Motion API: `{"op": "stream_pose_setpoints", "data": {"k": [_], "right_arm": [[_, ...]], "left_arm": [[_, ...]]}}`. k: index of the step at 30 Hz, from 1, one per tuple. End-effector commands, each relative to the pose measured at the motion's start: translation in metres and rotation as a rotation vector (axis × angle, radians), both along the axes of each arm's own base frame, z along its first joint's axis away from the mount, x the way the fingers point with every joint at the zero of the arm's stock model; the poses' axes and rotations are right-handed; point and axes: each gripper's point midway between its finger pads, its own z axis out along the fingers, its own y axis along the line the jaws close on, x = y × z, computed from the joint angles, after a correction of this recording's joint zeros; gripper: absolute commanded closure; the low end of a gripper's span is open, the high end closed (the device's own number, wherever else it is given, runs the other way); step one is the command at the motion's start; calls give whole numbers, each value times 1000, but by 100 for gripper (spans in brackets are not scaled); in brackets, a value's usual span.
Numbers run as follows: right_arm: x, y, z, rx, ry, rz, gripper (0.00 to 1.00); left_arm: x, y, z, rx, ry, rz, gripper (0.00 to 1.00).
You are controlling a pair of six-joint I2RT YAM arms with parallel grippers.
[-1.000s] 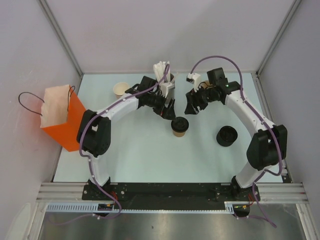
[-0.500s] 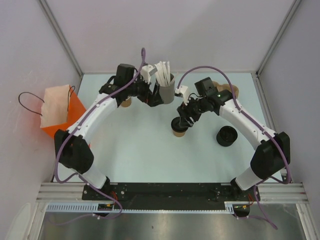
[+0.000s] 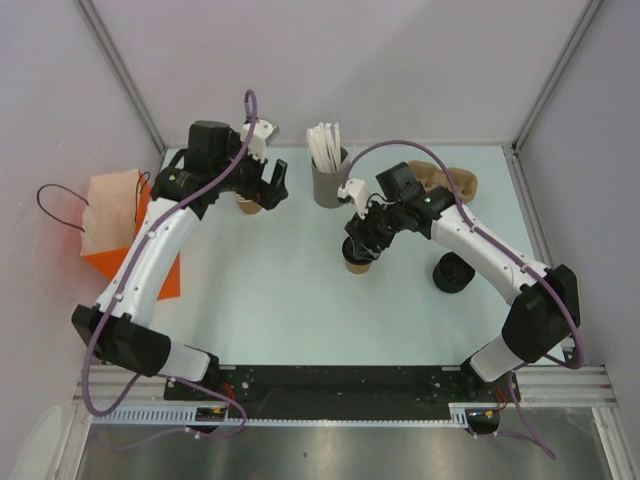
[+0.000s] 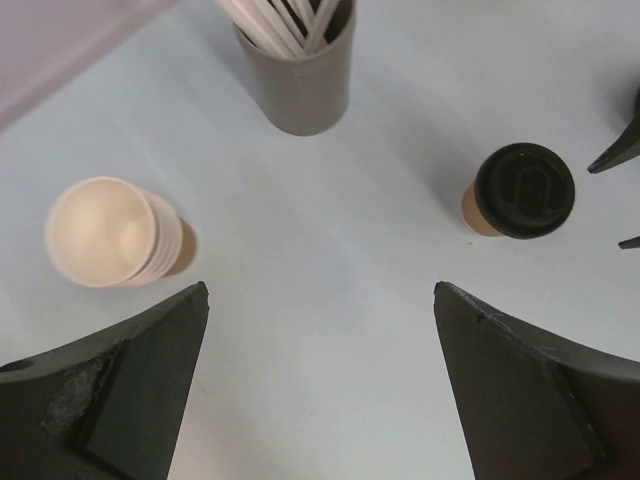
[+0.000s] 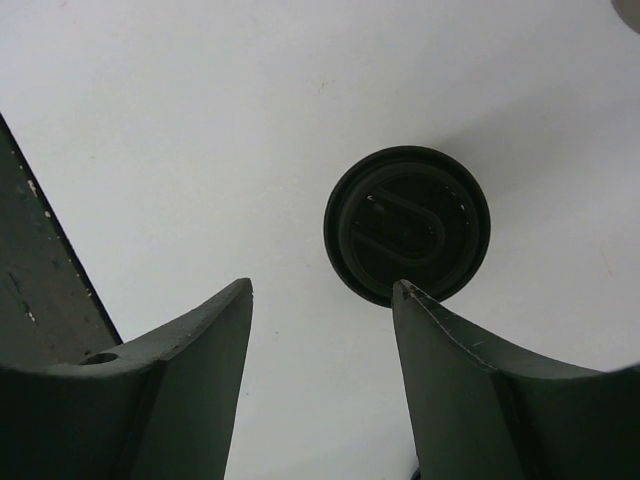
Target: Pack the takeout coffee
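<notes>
The takeout coffee is a small tan paper cup with a black lid, standing mid-table. In the right wrist view its lid lies just past my right fingertip, not between the fingers. My right gripper hovers over it, open and holding nothing. My left gripper is wide open and empty at the back left, above a stack of nested brown cups. The left wrist view also shows the lidded cup off to the right.
A grey holder of white sticks stands at the back centre. An orange paper bag stands open at the left table edge. A stack of black lids sits right of the coffee. Brown cardboard pieces lie at the back right.
My left arm has swung from the table centre back and left to over the nested cups. My right gripper has moved left and down toward the lidded cup, its jaws narrowing slightly.
</notes>
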Motion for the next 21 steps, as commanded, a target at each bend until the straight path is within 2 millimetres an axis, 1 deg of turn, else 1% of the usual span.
{"op": "stream_pose_setpoints", "data": {"k": [1, 2, 3, 4, 5, 6, 7, 8, 13, 16, 21], "right_arm": [[13, 1, 3, 0, -54, -18, 38], [14, 1, 0, -5, -54, -17, 39], [16, 0, -2, -20, -62, -24, 39], [18, -2, -3, -33, -71, -27, 39], [18, -1, -6, -51, -75, -25, 39], [20, -3, -9, -71, -85, -31, 39], [21, -4, -9, -81, -94, -33, 37], [21, -2, -12, -90, -97, -29, 34], [35, -1, -20, -130, -134, -68, 26], [42, -2, -27, -148, -137, -95, 24], [44, 0, -43, -170, -105, -103, 22]], "left_arm": [[-10, 35, 34, 97, -98, 92, 1], [-12, 40, 25, 117, -88, 112, 1], [-14, 44, 32, 111, -127, 127, 0], [-15, 46, 28, 119, -129, 131, 0], [-19, 49, 18, 131, -115, 130, 0], [-20, 49, 16, 134, -116, 130, 0], [-23, 50, 16, 133, -121, 130, 0], [-25, 50, 9, 135, -107, 128, 1], [-25, 54, 12, 136, -123, 147, 1], [-26, 51, 10, 127, -112, 142, 1], [-22, 52, 4, 135, -108, 152, 1]]}}
